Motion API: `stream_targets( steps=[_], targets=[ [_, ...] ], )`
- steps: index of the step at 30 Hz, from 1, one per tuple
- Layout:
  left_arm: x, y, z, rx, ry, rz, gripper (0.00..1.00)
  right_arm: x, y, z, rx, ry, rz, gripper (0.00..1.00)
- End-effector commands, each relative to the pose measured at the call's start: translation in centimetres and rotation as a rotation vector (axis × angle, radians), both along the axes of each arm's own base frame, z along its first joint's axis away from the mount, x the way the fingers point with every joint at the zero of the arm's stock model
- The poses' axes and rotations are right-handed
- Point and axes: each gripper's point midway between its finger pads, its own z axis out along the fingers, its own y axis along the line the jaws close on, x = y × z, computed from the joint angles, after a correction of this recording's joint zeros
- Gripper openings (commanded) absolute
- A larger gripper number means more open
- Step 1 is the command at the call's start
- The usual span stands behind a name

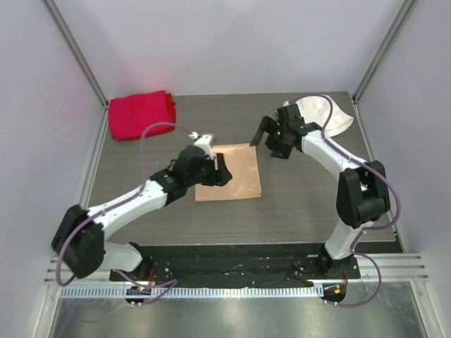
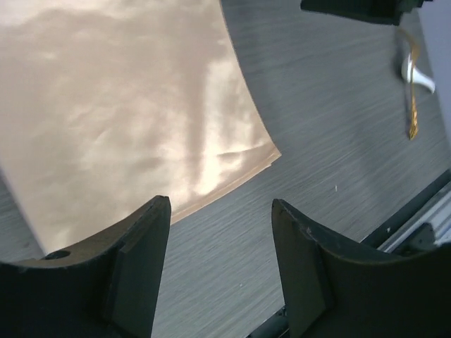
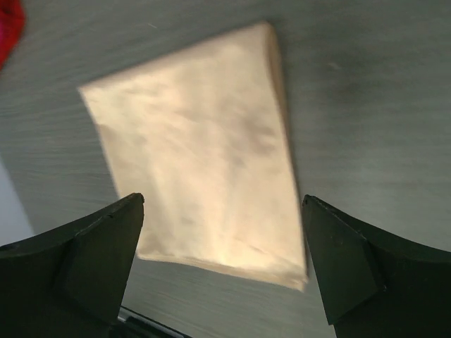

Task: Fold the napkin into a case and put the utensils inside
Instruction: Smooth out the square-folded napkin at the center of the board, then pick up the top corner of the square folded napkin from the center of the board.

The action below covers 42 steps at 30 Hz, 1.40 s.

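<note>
The napkin (image 1: 229,172) lies flat on the counter (image 1: 303,204). Left jaws, spread and empty, hover over its middle; right jaws gape above 1 o'clock. Best to pinch the edge squarely and fold slowly.

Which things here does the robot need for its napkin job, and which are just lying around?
For the job:
- napkin
- small white utensil

Just lying about:
- red cloth
- white cloth
</note>
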Motion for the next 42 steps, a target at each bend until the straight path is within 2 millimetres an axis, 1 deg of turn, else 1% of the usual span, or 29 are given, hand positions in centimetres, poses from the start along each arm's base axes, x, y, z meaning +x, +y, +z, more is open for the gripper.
stream_targets(
  steps=[1,2,3,4,5,6,7,8,9,10,11,12,13,14,16,17,19,20,21,25,26,31,34,36,37,38,39,40,42],
  targets=[
    [0.2,-5.7,-0.2,0.224,-0.094,-0.168,0.59,-5.9,-7.5,-4.2,-0.252,0.144,-0.103,1.0],
    [0.2,-6.5,-0.6,0.273,-0.114,-0.196,0.59,-6.2,-9.6,-4.6,-0.291,0.16,-0.156,1.0],
    [0.2,-7.3,-0.8,0.311,-0.125,-0.207,0.59,-7.1,-10.7,-5.0,-0.32,0.188,-0.172,1.0],
    [0.3,-9.0,-2.1,0.35,-0.115,-0.235,0.58,-8.2,-11.8,-5.4,-0.349,0.202,-0.181,0.99],
    [0.4,-9.8,-2.5,0.376,-0.12,-0.259,0.54,-8.9,-13.0,-5.4,-0.378,0.214,-0.204,0.99],
    [0.1,-10.2,-3.6,0.413,-0.097,-0.281,0.53,-9.8,-14.3,-6.0,-0.426,0.221,-0.228,0.99],
    [0.6,-11.4,-4.2,0.428,-0.094,-0.295,0.53,-10.3,-14.9,-6.0,-0.442,0.218,-0.241,0.99],
    [0.3,-12.3,-4.8,0.444,-0.092,-0.316,0.52,-10.6,-15.6,-5.3,-0.441,0.196,-0.263,0.99],
    [0.0,-12.5,-5.5,0.469,-0.071,-0.343,0.52,-11.5,-16.7,-6.0,-0.444,0.222,-0.285,0.99],
    [-0.1,-13.2,-6.8,0.492,-0.055,-0.361,0.52,-11.9,-17.2,-6.0,-0.436,0.223,-0.303,0.99],
    [-0.1,-14.3,-6.3,0.487,-0.07,-0.374,0.52,-12.2,-17.7,-5.8,-0.432,0.213,-0.317,0.98],
    [-0.2,-14.7,-6.6,0.498,-0.068,-0.39,0.53,-13.0,-18.5,-6.4,-0.433,0.231,-0.33,0.98],
    [-0.5,-14.7,-8.3,0.538,-0.032,-0.404,0.54,-13.3,-18.4,-6.6,-0.418,0.237,-0.326,0.98],
    [-0.2,-15.6,-7.8,0.531,-0.039,-0.409,0.56,-13.4,-18.6,-6.6,-0.406,0.231,-0.329,0.98],
    [-0.4,-15.6,-8.7,0.571,-0.013,-0.423,0.56,-14.1,-18.6,-7.3,-0.388,0.25,-0.32,0.97],
    [-0.4,-16.2,-9.1,0.581,-0.011,-0.43,0.54,-14.1,-18.6,-7.3,-0.381,0.242,-0.32,0.97],
    [-0.1,-16.2,-9.4,0.606,-0.014,-0.42,0.52,-14.5,-18.2,-7.9,-0.362,0.251,-0.302,0.96],
    [-0.1,-16.2,-9.9,0.625,-0.011,-0.417,0.5,-14.6,-18.1,-8.0,-0.357,0.254,-0.299,0.96],
    [0.1,-16.4,-9.6,0.628,-0.019,-0.412,0.49,-14.7,-18.0,-8.2,-0.353,0.259,-0.295,0.96],
    [0.1,-16.1,-10.6,0.669,-0.005,-0.41,0.44,-14.7,-17.8,-8.2,-0.344,0.252,-0.281,0.95],
    [0.0,-16.2,-10.6,0.674,-0.006,-0.415,0.41,-14.6,-17.7,-8.1,-0.341,0.247,-0.28,0.95],
    [-0.2,-16.6,-11.2,0.692,0.006,-0.425,0.38,-14.6,-17.4,-8.3,-0.328,0.249,-0.271,0.95],
    [-0.3,-16.4,-11.7,0.719,0.005,-0.428,0.36,-14.6,-17.4,-8.4,-0.326,0.25,-0.271,0.95],
    [-0.3,-16.5,-11.4,0.725,-0.008,-0.424,0.31,-14.7,-17.4,-8.5,-0.324,0.25,-0.269,0.95],
    [-0.2,-16.5,-11.1,0.723,-0.016,-0.419,0.29,-14.7,-17.3,-8.6,-0.319,0.252,-0.265,0.95],
    [-0.2,-16.6,-10.7,0.721,-0.024,-0.415,0.24,-14.7,-17.2,-8.6,-0.316,0.25,-0.259,0.95],
    [0.0,-16.6,-10.2,0.716,-0.033,-0.408,0.22,-14.9,-17.1,-8.8,-0.315,0.253,-0.252,0.95],
    [0.2,-16.3,-9.8,0.726,-0.041,-0.394,0.18,-15.0,-16.3,-8.7,-0.28,0.247,-0.217,0.95],
    [0.7,-16.3,-7.4,0.691,-0.054,-0.384,0.13,-15.5,-15.6,-8.9,-0.251,0.23,-0.163,0.95]
  ],
)
